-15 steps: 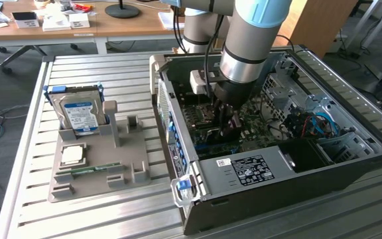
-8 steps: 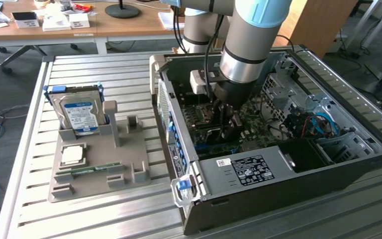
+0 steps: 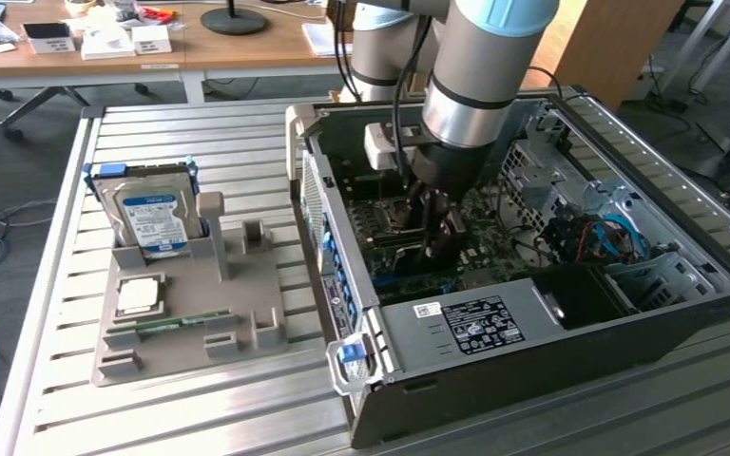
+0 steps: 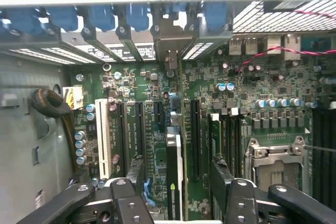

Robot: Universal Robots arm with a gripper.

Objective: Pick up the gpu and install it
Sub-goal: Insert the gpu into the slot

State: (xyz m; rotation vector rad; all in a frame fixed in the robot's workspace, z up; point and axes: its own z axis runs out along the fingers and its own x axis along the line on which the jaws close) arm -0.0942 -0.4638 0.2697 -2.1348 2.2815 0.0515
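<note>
The gpu stands on edge in a slot of the green motherboard, seen from above as a thin dark strip. Its silver end bracket sits at the case's rear wall. My gripper straddles the card and is open: one black finger and the other stand clear of the card on either side. In the exterior view my gripper reaches down inside the open computer case, over the motherboard.
A grey holder on the slatted table at the exterior view's left carries a hard drive, a CPU and a memory stick. Inside the case are the power supply, a CPU socket and cables.
</note>
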